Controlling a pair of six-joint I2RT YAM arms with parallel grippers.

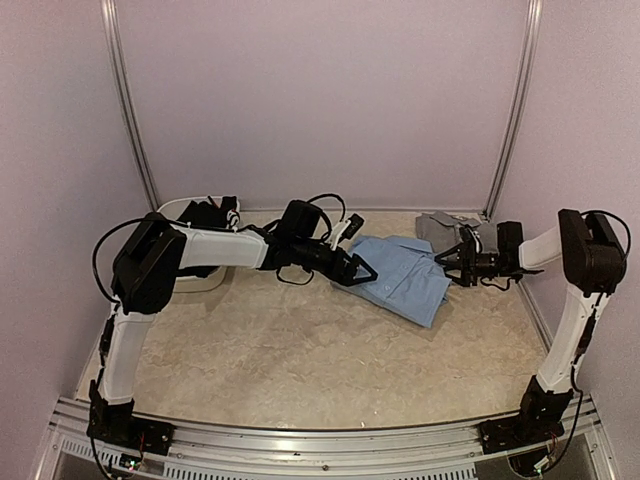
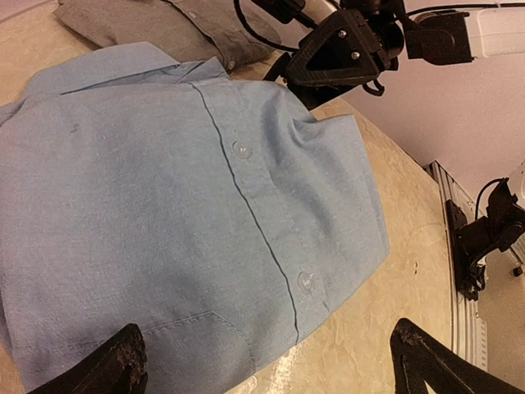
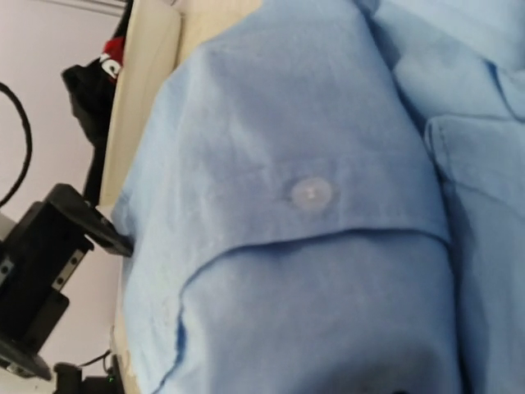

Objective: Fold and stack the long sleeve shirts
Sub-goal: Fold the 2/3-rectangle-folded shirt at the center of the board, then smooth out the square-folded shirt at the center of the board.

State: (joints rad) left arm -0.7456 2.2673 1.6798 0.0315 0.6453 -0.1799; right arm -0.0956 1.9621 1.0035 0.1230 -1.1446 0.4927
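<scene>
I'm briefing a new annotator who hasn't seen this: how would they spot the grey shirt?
On the marbled table, look to the far right corner. The grey shirt lies there, just behind the light blue shirt. Its dull grey cloth sets it apart from that blue neighbour.

No text, label or number is legible anywhere.

Beige marbled table point(image 1: 300, 360) spanned booth floor. White plastic tub point(image 1: 176, 206) sat at far left corner of table, close to back wall. Pale lilac walls point(image 1: 320, 100) closed in back and both sides. Slim metal upright point(image 1: 130, 110) rose at back left, second upright point(image 1: 512, 110) at back right. Ribbed aluminium rail point(image 1: 320, 440) ran along near edge of table.
</scene>
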